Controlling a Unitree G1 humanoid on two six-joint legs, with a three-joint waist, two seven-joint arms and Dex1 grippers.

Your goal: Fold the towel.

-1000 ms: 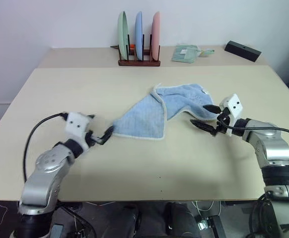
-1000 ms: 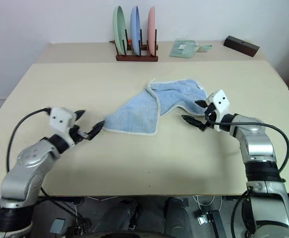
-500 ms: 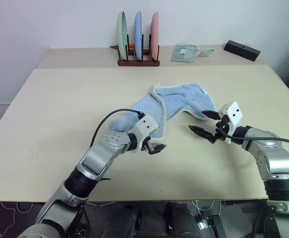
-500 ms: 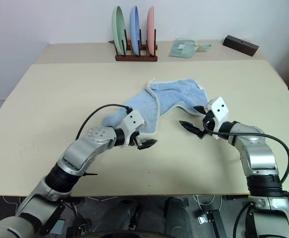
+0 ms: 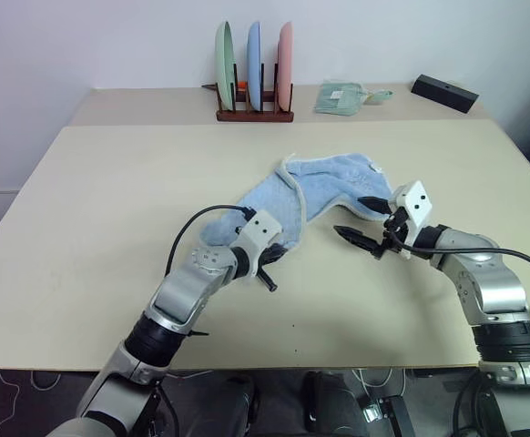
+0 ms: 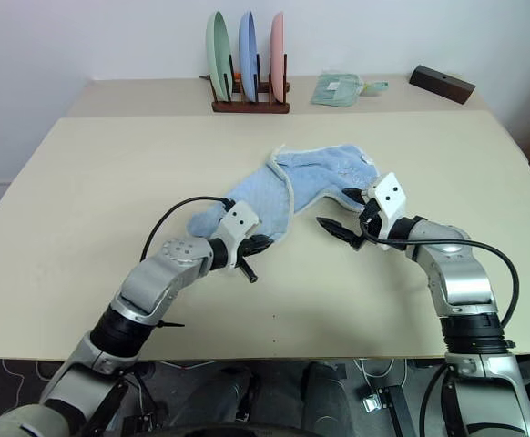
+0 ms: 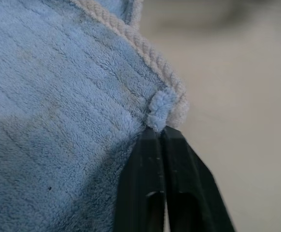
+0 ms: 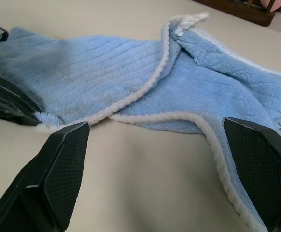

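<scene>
**Towel: securing both near corners before the fold**

Towel [image 5: 315, 191] lies crumpled and partly doubled over itself near the middle of the counter [image 5: 110, 200], well clear of all four edges, with its whitish hem [image 8: 145, 92] running in a loose curve across the pile. Its far portion points toward the counter's back edge, where a plate rack [image 5: 254, 111] stands.

1. Left hand [image 7: 162, 137]: the two black fingers are pressed together on the near corner of the towel, pinching a small tuft just inside the hem. The bite appears shallow. Judged from this, any lift should be slow, so the terry cloth does not slip out.

2. Right hand [image 5: 363, 222]: the fingers stand wide apart and hold nothing. It hovers just beside the towel's right-hand edge, with the hem lying between the two pads [image 8: 58, 164] in the wrist view.

3. Recommended next action: bring the right hand onto the hemmed edge and close on a single layer, not on the doubled section.

4. With both corners held, spread them apart to flatten the cloth before folding.

Caution: pulling with the left hand alone would likely drag the bunched towel across the counter rather than open it.
</scene>
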